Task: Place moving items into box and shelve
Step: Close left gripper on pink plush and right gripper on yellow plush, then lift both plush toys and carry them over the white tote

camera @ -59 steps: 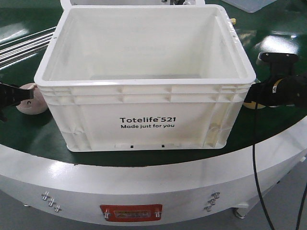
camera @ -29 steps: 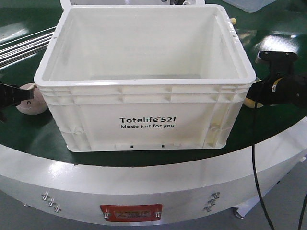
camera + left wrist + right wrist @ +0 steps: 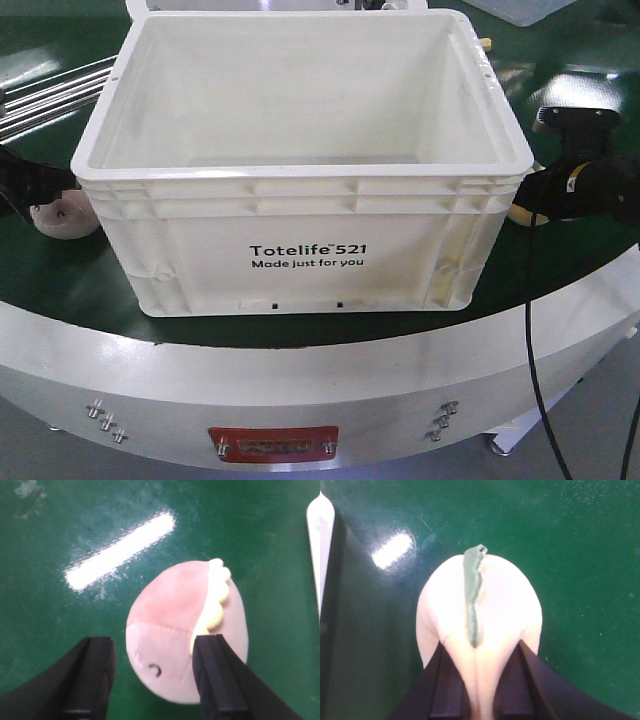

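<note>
A glossy green table (image 3: pixel 60 285) with a curved white rim (image 3: pixel 300 380) reflects a bright glare (image 3: pixel 120 550).

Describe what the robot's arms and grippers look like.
Both have matte black, flat, blocky fingers, alike on the left gripper and the right gripper. From the front, the right arm is black with a small yellow mark, and a thin black cable hangs off it. The left arm is black too.
</note>
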Robot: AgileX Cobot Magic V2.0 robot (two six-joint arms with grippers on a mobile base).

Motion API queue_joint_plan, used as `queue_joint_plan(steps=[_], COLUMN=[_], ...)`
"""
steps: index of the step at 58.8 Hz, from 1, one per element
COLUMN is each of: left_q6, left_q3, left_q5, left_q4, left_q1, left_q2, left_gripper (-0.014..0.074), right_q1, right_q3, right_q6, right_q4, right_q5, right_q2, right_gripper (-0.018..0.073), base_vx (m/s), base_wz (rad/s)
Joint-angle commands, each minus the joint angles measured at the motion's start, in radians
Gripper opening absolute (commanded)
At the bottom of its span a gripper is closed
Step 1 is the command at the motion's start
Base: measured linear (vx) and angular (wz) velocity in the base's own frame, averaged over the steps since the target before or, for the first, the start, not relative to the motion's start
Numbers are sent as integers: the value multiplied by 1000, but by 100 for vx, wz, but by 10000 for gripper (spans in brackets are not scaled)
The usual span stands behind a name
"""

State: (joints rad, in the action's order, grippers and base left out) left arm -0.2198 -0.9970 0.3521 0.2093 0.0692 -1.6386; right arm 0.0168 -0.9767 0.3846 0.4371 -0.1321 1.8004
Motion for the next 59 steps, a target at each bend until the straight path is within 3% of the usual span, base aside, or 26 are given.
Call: queue_joint_plan(steps=[1, 12, 18, 33, 59], left_q6=[-12, -12, -11, -11, -11], left_q3=[-53, -62, -62, -62, -62], left_q5=[-26, -23, -20, -54, -74], left_q4=[-4, -4, -4, -4, -4], left_q1=[-4, -4, -4, -4, -4], left_q2=[-1, -75, -101, -118, -80], left_gripper=[464, 461, 407, -27, -24], right_q1=[-5, -5, -5, -5, -5], right_q3=[-31, -31, -31, -31, -31], right_q6=[-10, -10, -10, -10, -10], right_q4=[10, 10, 10, 10, 11], right_q5=[44, 42, 42, 37, 34], right_q2=[-36, -36, -36, -36, -47], right_gripper=[-15, -15, -15, -15, -15], base_vx=[0, 0, 0, 0, 0], base_wz=[0, 0, 0, 0, 0])
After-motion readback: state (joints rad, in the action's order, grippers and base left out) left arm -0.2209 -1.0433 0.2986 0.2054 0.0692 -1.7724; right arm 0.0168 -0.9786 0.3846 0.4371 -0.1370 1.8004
